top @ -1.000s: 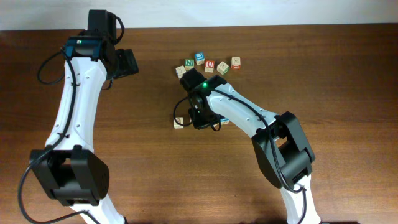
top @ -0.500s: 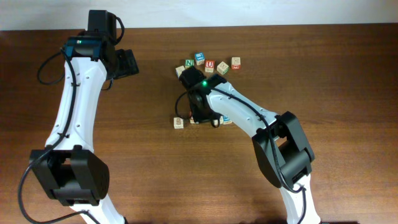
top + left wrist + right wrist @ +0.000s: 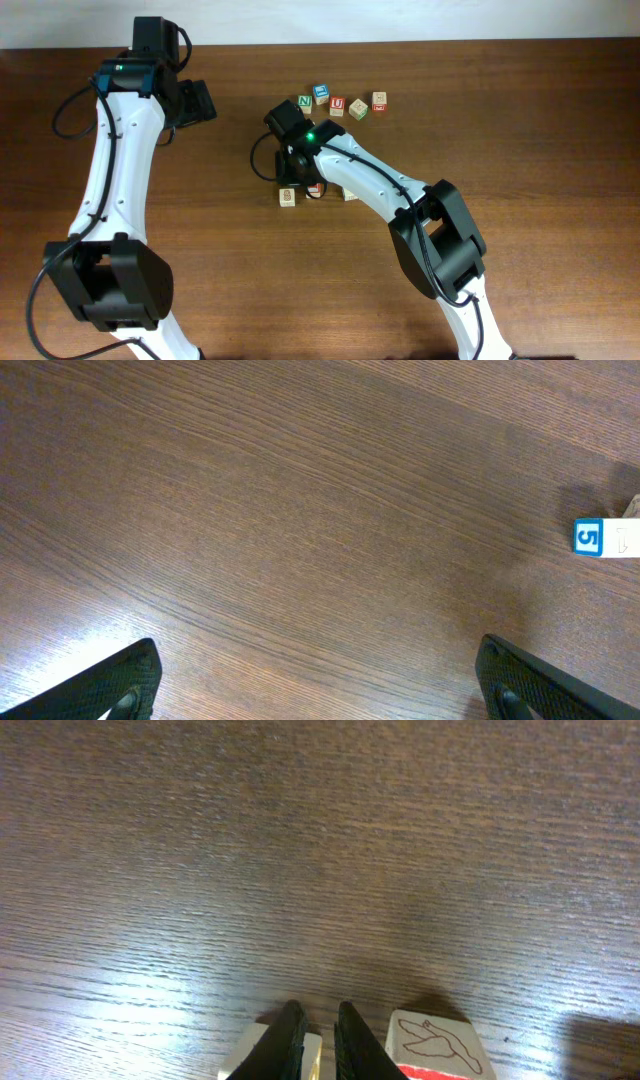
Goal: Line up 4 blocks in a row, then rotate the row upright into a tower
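Right gripper (image 3: 318,1010) slid left (clenched, at pale block (image 3: 245,1061)); left gripper (image 3: 315,660) gapes wide.

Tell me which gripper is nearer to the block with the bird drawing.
Right. The right gripper sits just left of the bird block in its wrist view; the left gripper hangs far away over the table.

Robotics lab bench: paired white robot arms (image 3: 115,150) at a plain brown wooden table (image 3: 560,120).
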